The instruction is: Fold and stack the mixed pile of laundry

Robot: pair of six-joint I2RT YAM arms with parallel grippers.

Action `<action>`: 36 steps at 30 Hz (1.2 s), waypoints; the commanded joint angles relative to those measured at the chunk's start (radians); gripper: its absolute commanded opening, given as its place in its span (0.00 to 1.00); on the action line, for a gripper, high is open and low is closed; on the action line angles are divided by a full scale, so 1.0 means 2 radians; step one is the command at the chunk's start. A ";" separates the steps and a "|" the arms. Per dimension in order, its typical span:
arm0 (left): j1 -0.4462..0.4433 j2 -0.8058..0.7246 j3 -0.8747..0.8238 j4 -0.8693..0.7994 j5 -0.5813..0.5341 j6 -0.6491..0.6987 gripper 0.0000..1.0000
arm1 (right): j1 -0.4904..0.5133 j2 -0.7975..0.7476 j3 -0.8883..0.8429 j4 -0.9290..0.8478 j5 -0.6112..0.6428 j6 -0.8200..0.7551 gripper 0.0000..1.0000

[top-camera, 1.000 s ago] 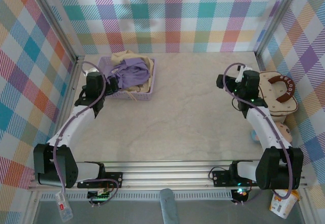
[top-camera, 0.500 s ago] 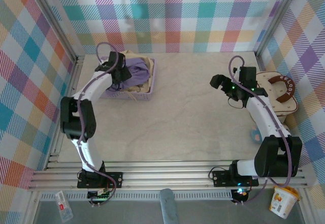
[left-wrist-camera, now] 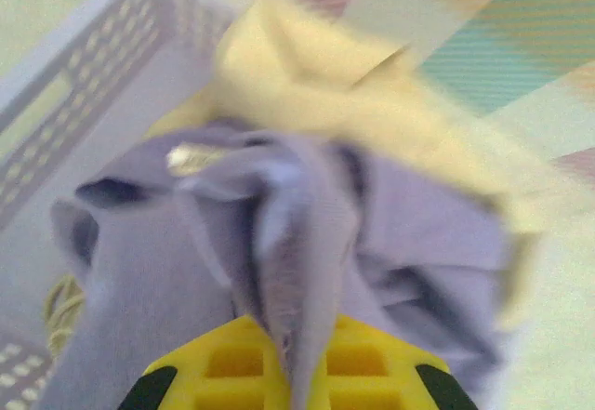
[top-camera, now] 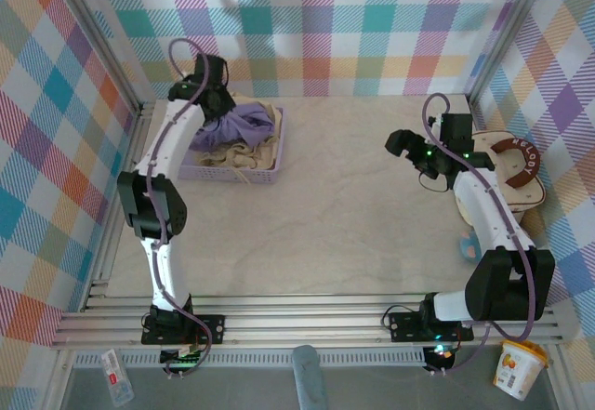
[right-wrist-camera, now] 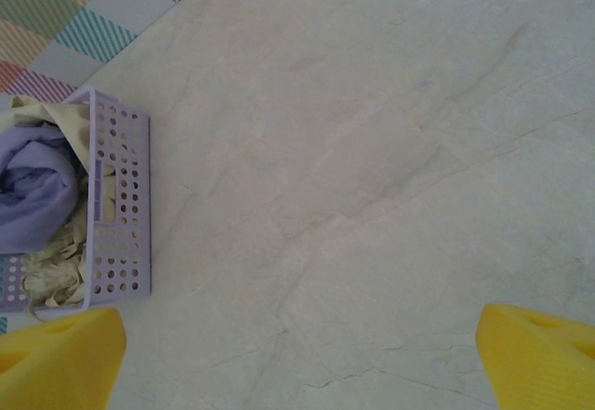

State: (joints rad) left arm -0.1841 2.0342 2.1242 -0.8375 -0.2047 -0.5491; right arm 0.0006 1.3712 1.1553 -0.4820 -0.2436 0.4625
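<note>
The mixed laundry pile sits in a lavender mesh basket (top-camera: 271, 176) at the back left. My left gripper (top-camera: 223, 111) is shut on a bunched fold of the lavender T-shirt (top-camera: 245, 124), which it holds raised above the basket. In the left wrist view the purple cloth (left-wrist-camera: 390, 215) runs down between the yellow fingers (left-wrist-camera: 214, 368) of that gripper (left-wrist-camera: 297, 373), with the cream shirt (left-wrist-camera: 307, 75) behind it. The cream shirt (top-camera: 234, 157) lies in the basket. My right gripper (top-camera: 402, 142) hovers open over bare table at the right, its fingertips (right-wrist-camera: 56, 359) wide apart.
A cream padded bag with a brown handle (top-camera: 507, 173) rests at the right edge beside the right arm. Plaid walls close in the back and both sides. The right wrist view shows the basket (right-wrist-camera: 125, 205) far across the marble tabletop (right-wrist-camera: 353, 168).
The left gripper has shut on the lavender T-shirt and drawn it up and toward the back wall. The right arm has hardly moved.
</note>
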 commanded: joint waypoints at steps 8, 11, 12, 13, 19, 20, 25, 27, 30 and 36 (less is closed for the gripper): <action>-0.088 -0.091 0.168 0.068 0.204 -0.061 0.00 | -0.003 0.016 0.049 -0.056 0.077 -0.023 0.98; -0.144 -0.082 0.204 0.092 0.221 -0.067 0.00 | -0.011 0.019 0.054 -0.070 0.101 -0.017 0.98; -0.164 -0.076 0.212 0.097 0.226 -0.072 0.00 | -0.015 0.019 0.055 -0.074 0.108 -0.014 0.98; -0.179 -0.070 0.217 0.104 0.236 -0.076 0.00 | -0.020 0.018 0.054 -0.077 0.112 -0.010 0.98; -0.261 -0.001 0.224 0.132 0.268 -0.101 0.00 | -0.058 0.005 0.042 -0.089 0.106 0.011 0.97; -0.269 0.017 0.226 0.127 0.269 -0.101 0.00 | -0.063 0.002 0.040 -0.092 0.106 0.014 0.97; -0.278 0.098 0.226 0.035 0.192 -0.057 1.00 | -0.067 -0.010 0.031 -0.111 0.123 0.019 0.98; -0.277 0.120 0.225 -0.001 0.155 -0.036 1.00 | -0.067 -0.014 0.025 -0.119 0.128 0.021 0.98; -0.277 0.134 0.213 -0.021 0.150 -0.023 1.00 | -0.067 -0.018 0.021 -0.133 0.126 0.018 0.94; -0.262 0.123 0.086 0.036 0.123 -0.025 1.00 | 0.008 -0.006 0.004 -0.139 0.082 0.014 0.88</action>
State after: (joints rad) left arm -0.7300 2.3352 2.3802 -0.8085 0.0975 -0.6189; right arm -0.0780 1.3491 1.1885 -0.7254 -0.0261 0.4904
